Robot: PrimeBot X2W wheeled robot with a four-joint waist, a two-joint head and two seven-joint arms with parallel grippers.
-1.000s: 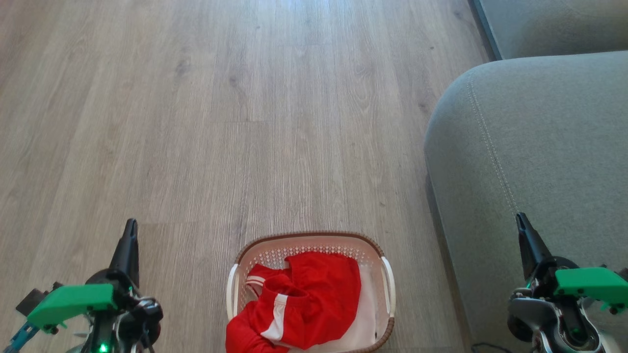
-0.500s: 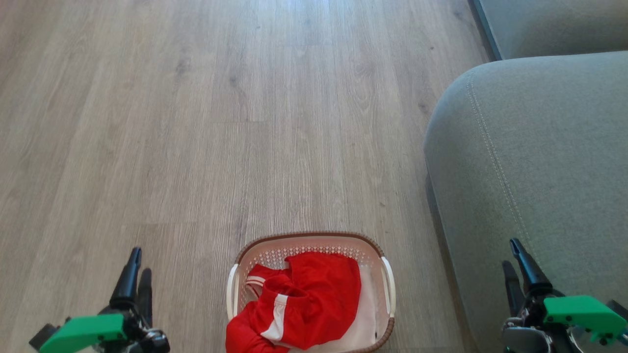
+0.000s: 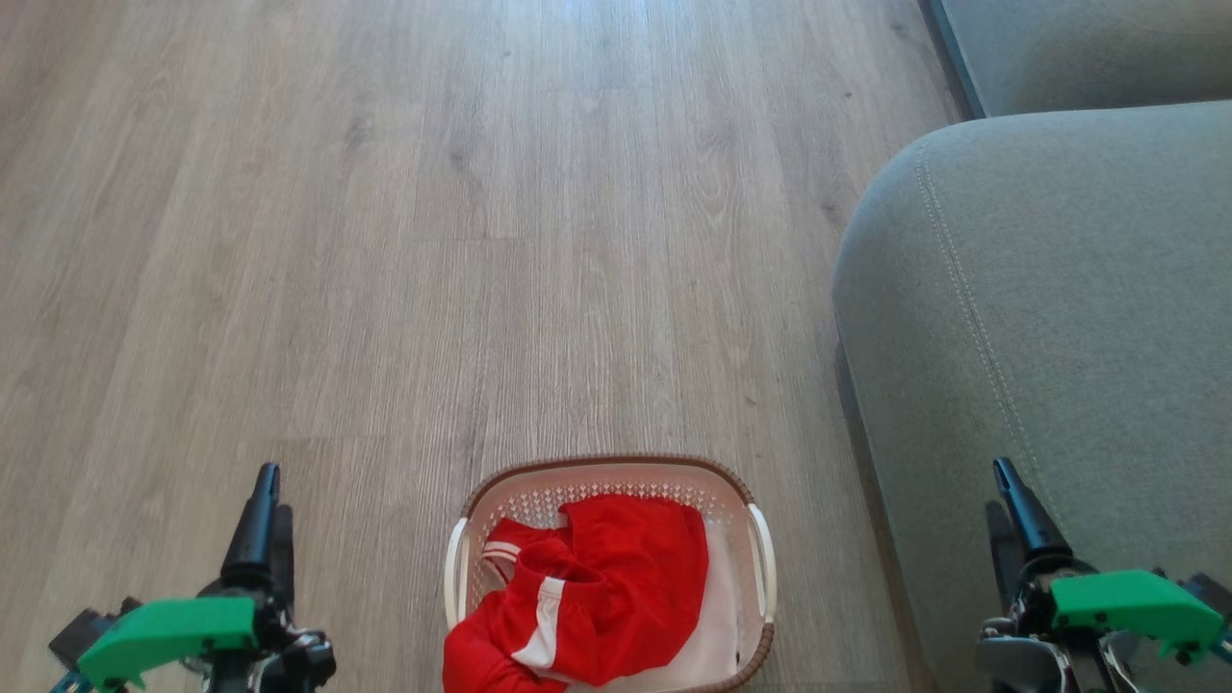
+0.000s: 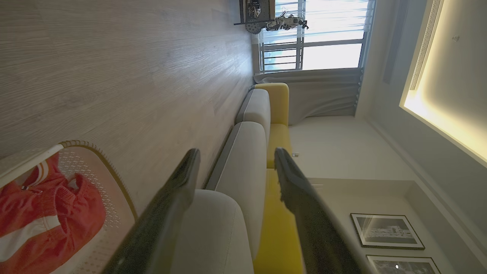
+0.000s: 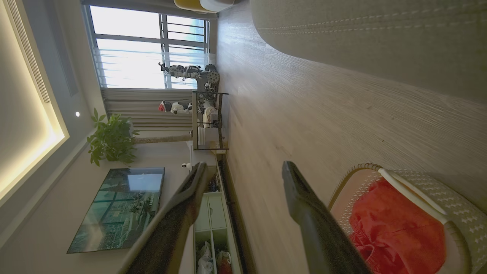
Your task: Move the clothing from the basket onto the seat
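Observation:
The cream basket with its brown rim stands on the wood floor at the bottom centre of the head view. Inside lies the crumpled red clothing with white stripes, one part hanging over the near left rim. The grey seat fills the right side, close to the basket. My left gripper hangs open over the floor left of the basket. My right gripper is open above the seat's front edge. The left wrist view shows the left gripper empty, with the clothing and basket at lower left. The right gripper is empty too, the clothing beside it.
A second grey cushion sits at the top right. Bare wood floor stretches ahead and to the left. Further off are yellow sofa cushions, a shelf unit by the window, and a potted plant.
Both grippers dropped toward the bottom edge of the head view, then rose a little. A second finger now shows beside the first on each. Basket and clothing have not moved.

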